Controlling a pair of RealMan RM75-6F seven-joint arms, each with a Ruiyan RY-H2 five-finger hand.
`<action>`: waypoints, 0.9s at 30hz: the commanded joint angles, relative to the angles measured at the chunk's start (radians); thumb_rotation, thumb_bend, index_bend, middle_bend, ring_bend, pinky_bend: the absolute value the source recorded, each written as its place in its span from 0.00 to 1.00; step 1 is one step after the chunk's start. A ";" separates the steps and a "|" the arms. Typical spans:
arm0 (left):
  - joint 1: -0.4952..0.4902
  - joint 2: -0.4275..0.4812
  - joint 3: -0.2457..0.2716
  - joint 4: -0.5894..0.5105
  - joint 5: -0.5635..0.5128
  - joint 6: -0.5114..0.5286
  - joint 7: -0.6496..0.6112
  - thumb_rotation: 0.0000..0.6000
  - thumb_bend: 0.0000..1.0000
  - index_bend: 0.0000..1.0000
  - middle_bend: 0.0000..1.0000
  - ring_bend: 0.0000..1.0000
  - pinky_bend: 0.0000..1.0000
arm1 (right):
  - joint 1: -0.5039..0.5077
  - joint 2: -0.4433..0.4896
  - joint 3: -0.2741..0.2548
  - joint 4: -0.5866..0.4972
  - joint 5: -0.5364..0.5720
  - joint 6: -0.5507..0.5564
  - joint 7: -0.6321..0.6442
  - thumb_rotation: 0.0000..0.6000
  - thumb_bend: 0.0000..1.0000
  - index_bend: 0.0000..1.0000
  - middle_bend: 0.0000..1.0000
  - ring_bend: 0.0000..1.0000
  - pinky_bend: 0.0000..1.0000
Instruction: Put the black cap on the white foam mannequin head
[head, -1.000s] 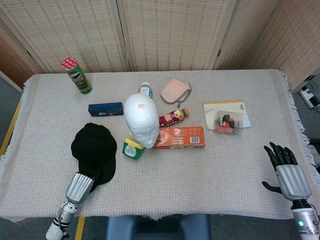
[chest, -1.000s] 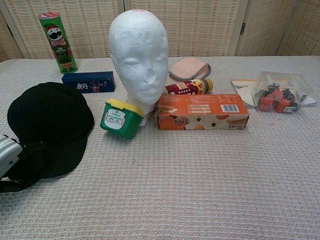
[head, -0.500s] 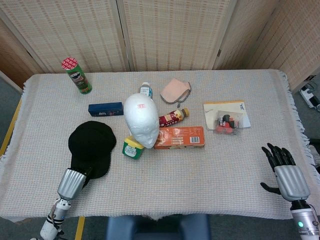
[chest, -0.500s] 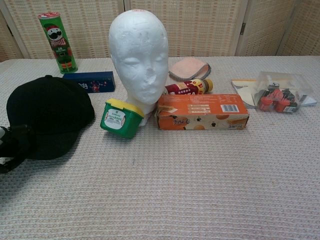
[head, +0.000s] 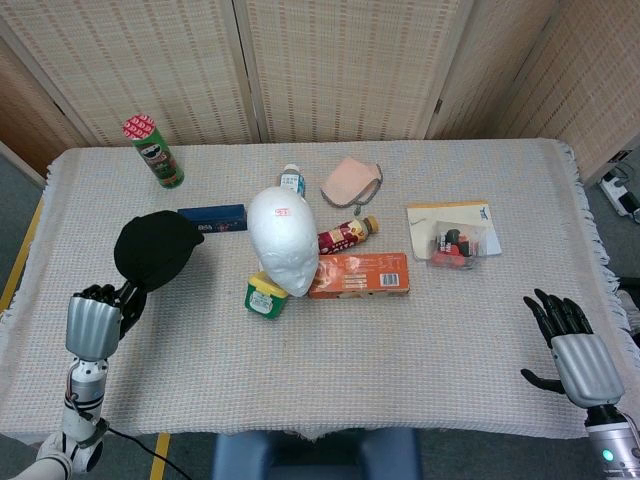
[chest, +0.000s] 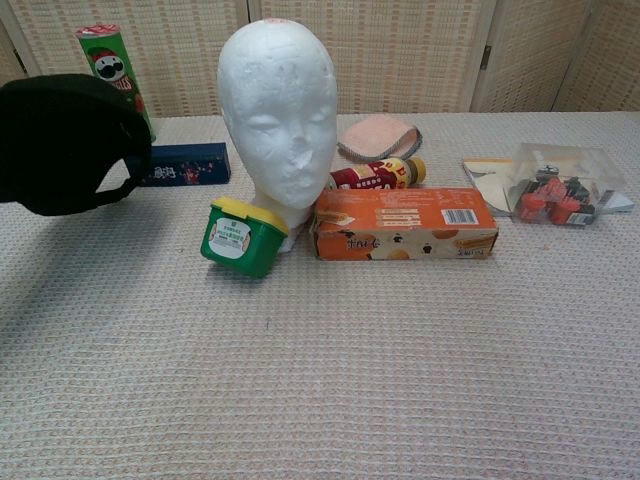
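The black cap (head: 150, 250) hangs in the air at the left of the table, held by its brim in my left hand (head: 95, 322). In the chest view the black cap (chest: 65, 140) floats above the cloth at the far left, its opening turned down; the hand itself is out of that frame. The white foam mannequin head (head: 283, 240) stands upright mid-table, to the right of the cap; in the chest view the mannequin head (chest: 279, 120) faces the camera. My right hand (head: 572, 350) hovers over the table's front right edge, fingers spread, holding nothing.
A green tub with a yellow lid (chest: 241, 236) and an orange box (chest: 404, 222) sit against the mannequin's base. A blue box (head: 220, 218) lies behind the cap, a green chip can (head: 153, 151) at back left. A bottle (head: 347, 236), pink cloth (head: 351, 180) and clear packet (head: 454, 243) lie further right.
My left hand has lifted the cap off the table and pulled it up and leftward. The right hand has barely moved.
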 joint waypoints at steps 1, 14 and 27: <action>-0.097 0.102 -0.073 -0.139 -0.021 -0.043 0.085 1.00 0.60 0.65 1.00 0.94 1.00 | -0.004 0.005 -0.001 -0.003 -0.003 0.007 0.007 1.00 0.02 0.00 0.00 0.00 0.00; -0.323 0.249 -0.203 -0.455 0.002 -0.180 0.390 1.00 0.60 0.64 1.00 0.94 1.00 | -0.014 0.030 0.007 -0.005 -0.001 0.030 0.058 1.00 0.02 0.00 0.00 0.00 0.00; -0.452 0.111 -0.147 -0.560 0.083 -0.258 0.582 1.00 0.60 0.65 1.00 0.94 1.00 | -0.029 0.073 0.021 0.001 0.005 0.063 0.148 1.00 0.02 0.00 0.00 0.00 0.00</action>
